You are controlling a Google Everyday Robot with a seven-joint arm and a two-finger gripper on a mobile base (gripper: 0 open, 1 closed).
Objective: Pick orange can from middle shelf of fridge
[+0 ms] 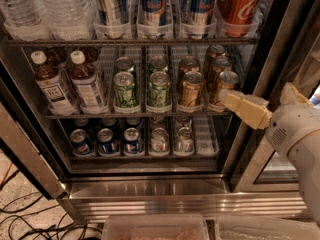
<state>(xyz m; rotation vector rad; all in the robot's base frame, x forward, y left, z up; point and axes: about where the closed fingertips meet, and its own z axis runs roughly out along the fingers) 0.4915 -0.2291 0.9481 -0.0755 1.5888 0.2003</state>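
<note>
Cream-coloured gripper (236,103) at right end of dark wire middle shelf (135,115), tip at coppery orange can (227,84).

Reaching in from the right on a white arm (295,134); tip overlapping the can's lower right side, contact not certain. Spread or pressed together: spread. Can upright at front of rightmost row, two alike behind it, farther in. Second row of orange cans (191,89) just left. Further left: two rows of green cans (125,89), then white-capped brown tea bottles (52,81). Rack above: tall red Coca-Cola can (241,4), clear water bottles (30,9). Rack below: small blue and silver cans (107,141). Clear plastic tubs nearest, in front of stainless-steel sill of fridge (150,196).
</note>
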